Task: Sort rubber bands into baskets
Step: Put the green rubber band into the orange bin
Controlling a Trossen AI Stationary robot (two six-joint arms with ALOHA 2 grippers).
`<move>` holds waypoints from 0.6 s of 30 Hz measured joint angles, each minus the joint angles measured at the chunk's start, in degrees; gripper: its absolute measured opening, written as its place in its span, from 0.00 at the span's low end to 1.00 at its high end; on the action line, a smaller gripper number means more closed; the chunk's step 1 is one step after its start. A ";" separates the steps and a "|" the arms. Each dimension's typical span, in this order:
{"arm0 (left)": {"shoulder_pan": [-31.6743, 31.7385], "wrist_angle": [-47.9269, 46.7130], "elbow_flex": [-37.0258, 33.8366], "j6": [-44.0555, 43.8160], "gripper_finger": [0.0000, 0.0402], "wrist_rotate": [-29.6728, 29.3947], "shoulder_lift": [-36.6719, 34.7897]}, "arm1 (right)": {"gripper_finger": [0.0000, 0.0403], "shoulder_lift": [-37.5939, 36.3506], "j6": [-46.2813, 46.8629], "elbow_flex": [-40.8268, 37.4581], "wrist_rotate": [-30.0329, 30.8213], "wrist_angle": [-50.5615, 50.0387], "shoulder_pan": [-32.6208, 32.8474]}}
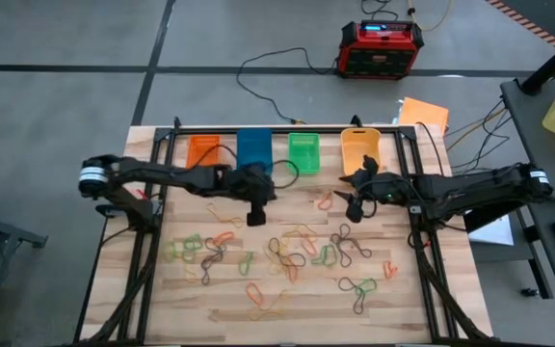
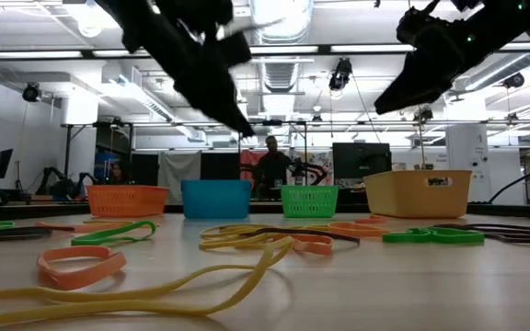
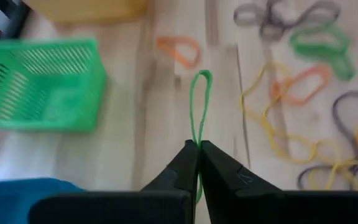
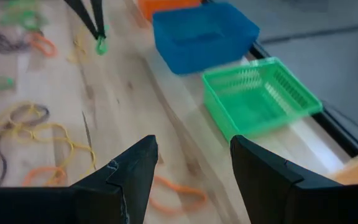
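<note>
The left gripper (image 3: 197, 149) is pinching a green rubber band (image 3: 199, 106), seemingly hanging lengthwise, with the green basket (image 3: 39, 84) lying just beside it, while the right gripper (image 4: 191, 165) is waiting open nearby.

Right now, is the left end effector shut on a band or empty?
Shut on a band. In the left wrist view the left end effector pinches a green rubber band, whose loop pokes out beyond the closed fingertips.

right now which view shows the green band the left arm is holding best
The left wrist view: the green rubber band hangs as a clear loop from the shut left gripper. The right wrist view shows only a small green bit. In the high and low views I cannot make it out.
</note>
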 joint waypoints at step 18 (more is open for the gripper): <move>2.02 -15.39 0.00 -5.82 0.00 -12.61 -17.02 | 0.49 0.00 -3.68 -12.51 -6.60 22.26 0.00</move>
